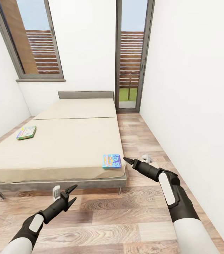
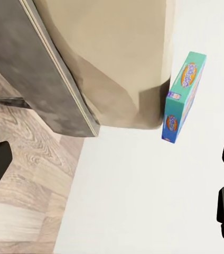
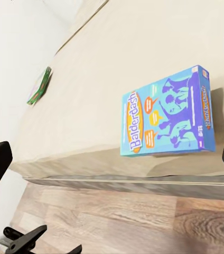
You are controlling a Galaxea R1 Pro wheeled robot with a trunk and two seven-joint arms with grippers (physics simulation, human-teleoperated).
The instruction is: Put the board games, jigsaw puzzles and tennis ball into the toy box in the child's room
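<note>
At the bed's (image 1: 55,148) near right corner lies the blue board game (image 1: 111,161), flat; the green board game (image 1: 26,132) sits by its left edge. The right gripper (image 1: 126,160) hovers released beside the blue box, and the left gripper (image 1: 72,189) hangs spread, empty, before the frame.

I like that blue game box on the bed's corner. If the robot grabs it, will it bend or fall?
The blue board game box looks flat and boxy, so probably stiff, not floppy. It lies right at the mattress corner, so a push might slide it off the edge.
</note>
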